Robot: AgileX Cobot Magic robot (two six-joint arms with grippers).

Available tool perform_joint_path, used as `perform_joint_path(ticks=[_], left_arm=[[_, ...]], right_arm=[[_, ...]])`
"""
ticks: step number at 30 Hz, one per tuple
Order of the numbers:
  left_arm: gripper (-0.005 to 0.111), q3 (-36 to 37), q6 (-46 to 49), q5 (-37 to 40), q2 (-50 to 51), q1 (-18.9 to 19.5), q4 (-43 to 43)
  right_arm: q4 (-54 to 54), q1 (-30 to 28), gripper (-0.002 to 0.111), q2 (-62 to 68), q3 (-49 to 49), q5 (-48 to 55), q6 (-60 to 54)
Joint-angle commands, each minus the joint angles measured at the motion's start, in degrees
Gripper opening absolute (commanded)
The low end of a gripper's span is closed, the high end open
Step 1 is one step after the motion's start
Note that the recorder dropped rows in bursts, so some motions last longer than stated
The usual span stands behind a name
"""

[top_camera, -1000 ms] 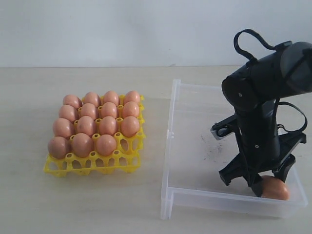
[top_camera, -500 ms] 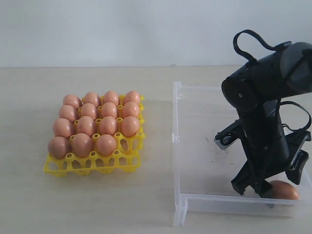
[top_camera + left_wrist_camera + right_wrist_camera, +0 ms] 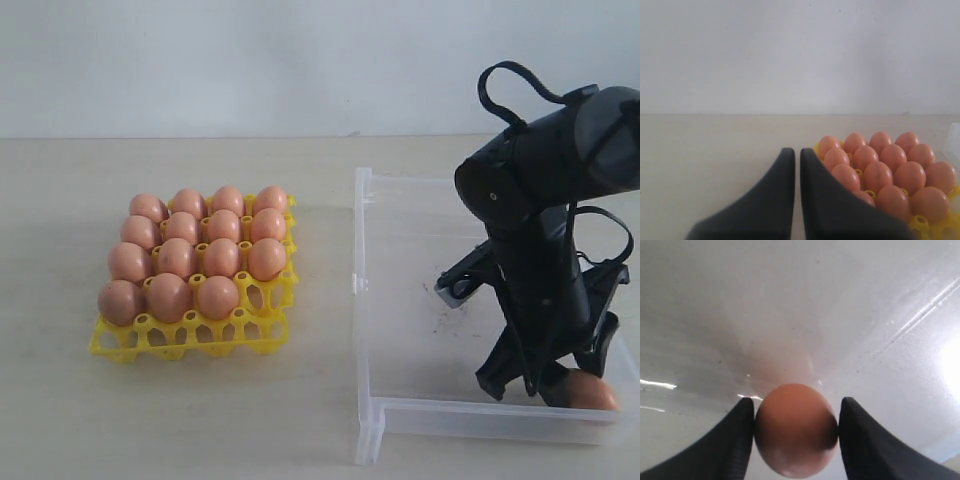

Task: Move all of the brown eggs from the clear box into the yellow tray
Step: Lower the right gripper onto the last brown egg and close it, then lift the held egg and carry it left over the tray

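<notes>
Exterior view, largest first. Pale table [image 3: 200,430] under everything. On its right side, clear box [image 3: 400,260], floor scuffed dark near the middle. Reaching down into box toward its near right corner, black right arm [image 3: 530,200]. On the left, well apart from box, yellow tray [image 3: 180,342] holding fifteen eggs [image 3: 221,257]: three full rows of four, near row of three, near right cup bare. In box's near right corner, close to the front wall, lone egg [image 3: 592,392].

Right wrist view: right gripper [image 3: 797,401] clamped on lone egg, one finger touching each side, box floor behind.

Left wrist view: left gripper [image 3: 796,151] closed on nothing, only a slit between fingers, tray and eggs close ahead.
</notes>
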Motion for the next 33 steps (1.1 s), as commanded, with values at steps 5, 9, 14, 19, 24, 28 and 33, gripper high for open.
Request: perform_joint_path(ticks=[5,9,14,19,24,28,33], left_arm=[[0.004,0.2,0.0,-0.8,-0.2,0.1,-0.3],[0.004,0.2,0.0,-0.8,-0.2,0.1,-0.3],[0.004,0.2,0.0,-0.8,-0.2,0.1,-0.3],[0.004,0.2,0.0,-0.8,-0.2,0.1,-0.3],[0.004,0.2,0.0,-0.8,-0.2,0.1,-0.3],[0.004,0.2,0.0,-0.8,-0.2,0.1,-0.3],[0.004,0.2,0.0,-0.8,-0.2,0.1,-0.3]], right_arm=[[-0.4,-0.1,0.064,1.1,0.0,1.6,-0.4],[-0.4,-0.1,0.064,2.5,0.0,1.6,-0.4],[0.1,-0.1,0.049,4.0,0.0,1.3,-0.1],[0.1,-0.1,-0.001,4.6,0.0,0.7,-0.1],[0.6,-0.1,0.0,3.3,0.0,-8.3,1.4],[1.2,-0.1,0.0,0.1,0.0,-19.0,1.6],[6.1,-0.1,0.0,-3.8,0.0,-32.0,1.7]])
